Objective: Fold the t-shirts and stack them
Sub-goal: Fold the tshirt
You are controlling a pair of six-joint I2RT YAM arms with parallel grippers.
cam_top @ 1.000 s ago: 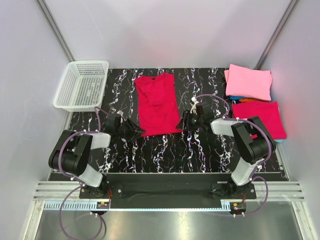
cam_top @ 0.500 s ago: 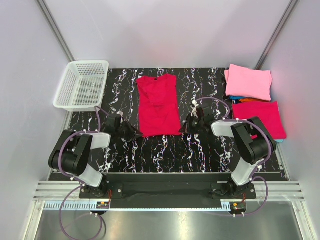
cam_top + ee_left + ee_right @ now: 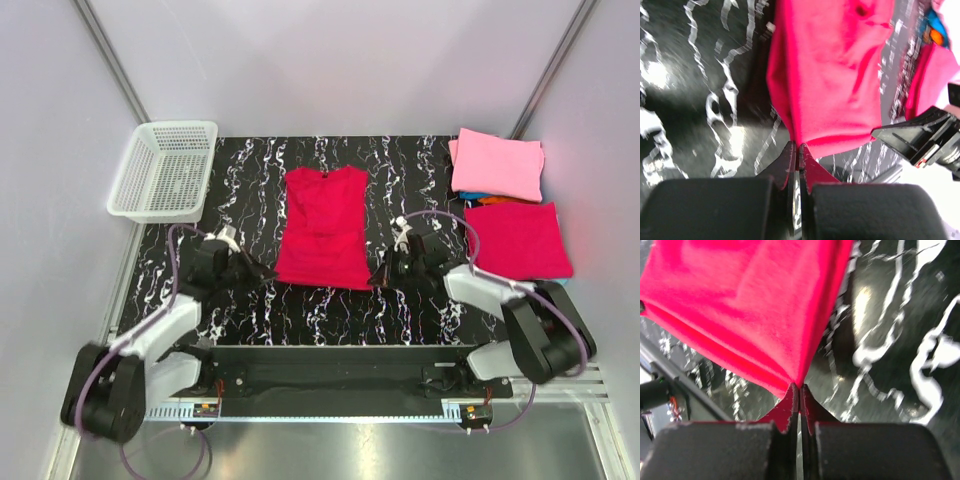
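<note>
Red t-shirt (image 3: pixel 322 228): soft cloth folded into a long rectangle.

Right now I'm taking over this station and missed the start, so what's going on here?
Both arms are working on one red t-shirt lying lengthwise in the middle of the table. The left claw is shut on its near left corner and the right claw is shut on its near right corner, each pinching the hem. Off to the right lie a folded pink shirt farther back and a folded red shirt nearer. A white basket sits at the far left.
</note>
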